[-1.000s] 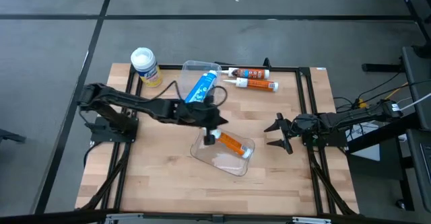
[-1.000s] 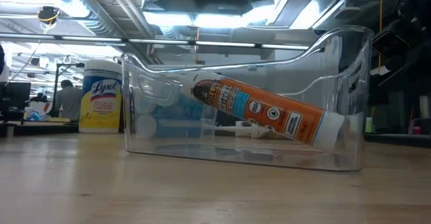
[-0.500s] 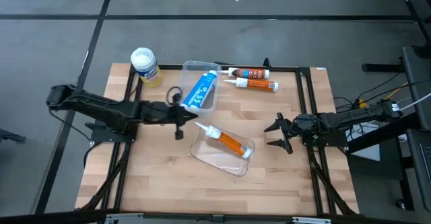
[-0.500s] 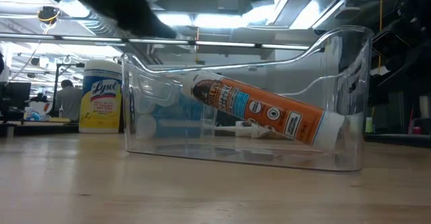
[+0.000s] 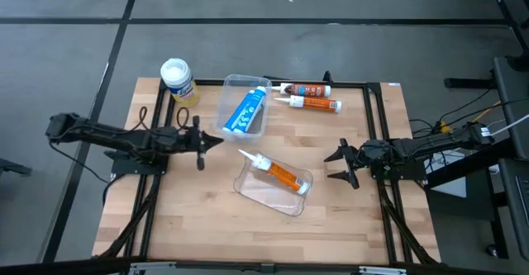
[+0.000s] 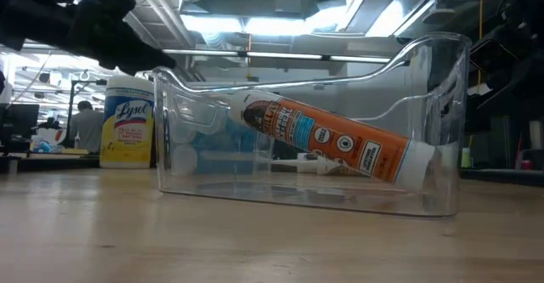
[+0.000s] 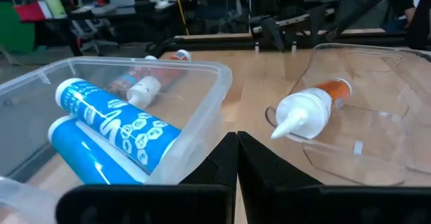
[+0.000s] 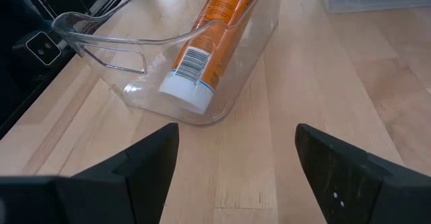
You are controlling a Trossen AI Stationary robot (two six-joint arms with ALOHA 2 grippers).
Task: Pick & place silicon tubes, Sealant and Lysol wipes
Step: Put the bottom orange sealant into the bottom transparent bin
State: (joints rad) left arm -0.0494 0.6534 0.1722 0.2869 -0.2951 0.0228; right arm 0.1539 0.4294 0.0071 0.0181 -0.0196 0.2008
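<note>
The wipes (image 5: 176, 80) stand at the far left corner of the table (image 5: 198, 225), close to its edge. The left gripper (image 5: 207, 141) is closed and empty, between the table's left edge and the blue-tube bin (image 5: 245, 110). The right gripper (image 5: 339, 163) is open, near the right edge, with bare wood before the orange-tube tray (image 5: 274, 187).

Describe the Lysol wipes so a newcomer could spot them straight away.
Start at the wooden table and go to its far left corner, beyond the bin holding blue tubes. The Lysol wipes stand there upright: a stout yellow canister with a round white lid, unlike the slim tubes lying flat.
</note>
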